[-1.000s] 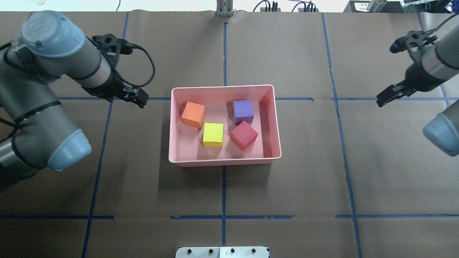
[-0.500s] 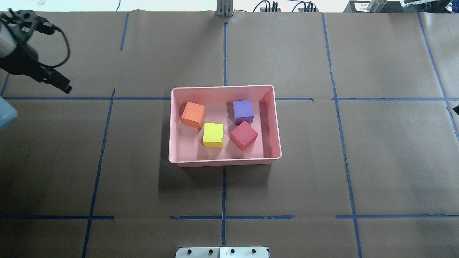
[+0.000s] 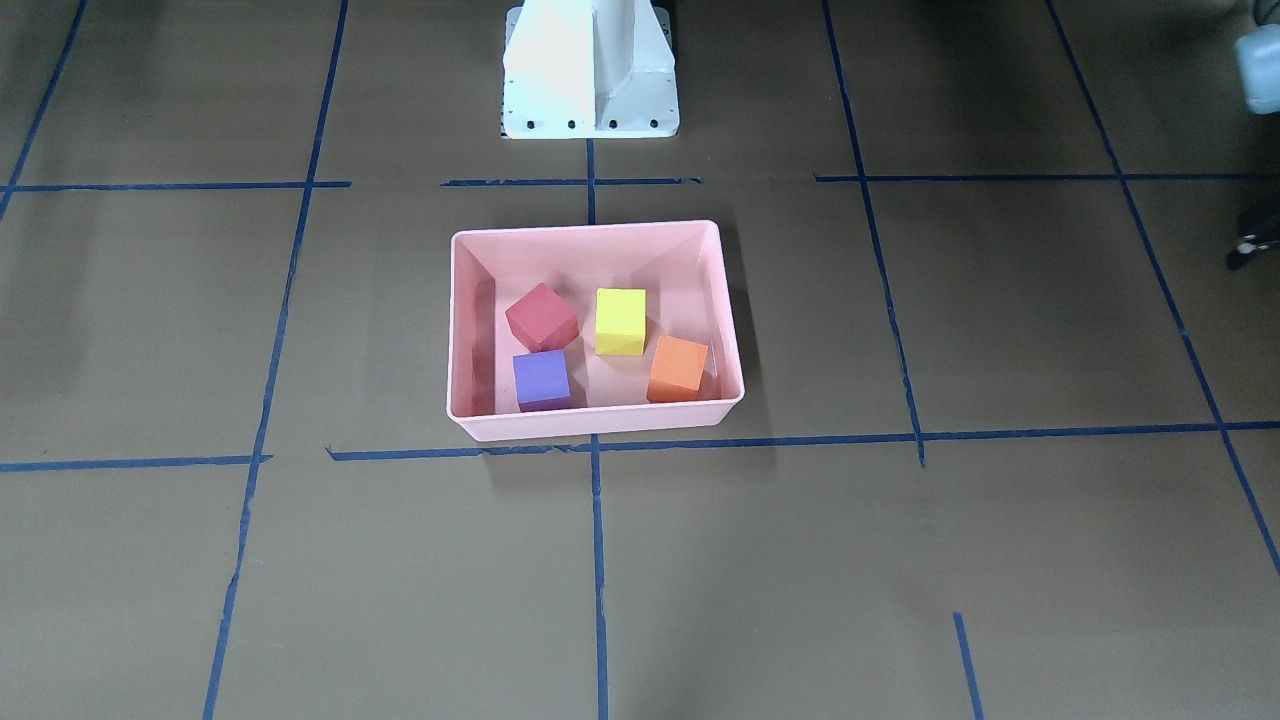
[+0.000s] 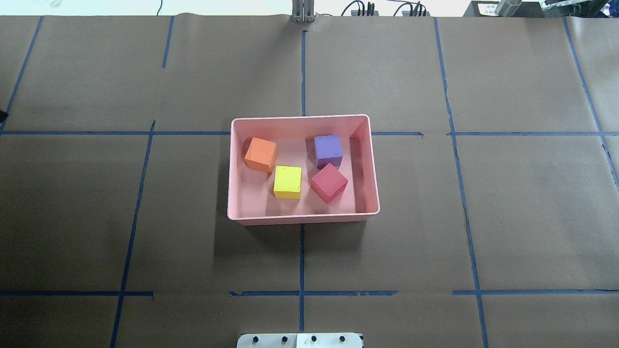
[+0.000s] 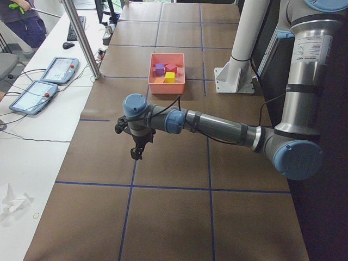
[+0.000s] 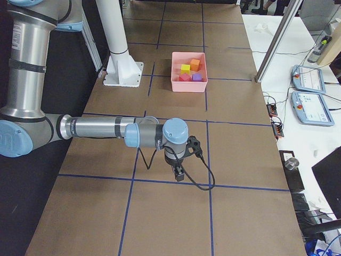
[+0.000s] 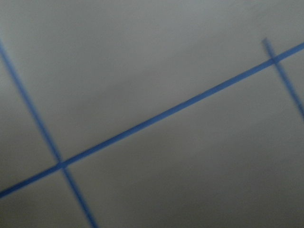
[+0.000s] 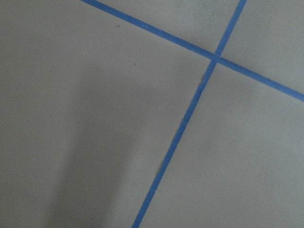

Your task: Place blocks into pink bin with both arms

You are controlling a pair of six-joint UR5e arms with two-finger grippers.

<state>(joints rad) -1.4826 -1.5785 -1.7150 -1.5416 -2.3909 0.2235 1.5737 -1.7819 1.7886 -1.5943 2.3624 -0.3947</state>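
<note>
The pink bin (image 4: 302, 119) stands mid-table. In it lie the orange block (image 4: 261, 154), the yellow-green block (image 4: 287, 181), the purple block (image 4: 328, 150) and the red block (image 4: 329, 182). The front-facing view shows the same bin (image 3: 590, 229) and blocks. My left gripper (image 5: 136, 154) hangs over bare table far from the bin on the robot's left; only a black sliver of it shows in the front-facing view (image 3: 1252, 245). My right gripper (image 6: 179, 174) hangs over bare table far to the robot's right. I cannot tell whether either is open or shut. Both wrist views show only brown paper and blue tape.
The white pedestal base (image 3: 590, 70) stands behind the bin. Brown paper with a blue tape grid (image 4: 302, 72) covers the table. A metal post (image 5: 81, 38) and two tablets (image 5: 43, 81) are on the far side of the table.
Both arms have swung outward, away from the bin, and left the overhead view. The bin and the blocks have not moved.
</note>
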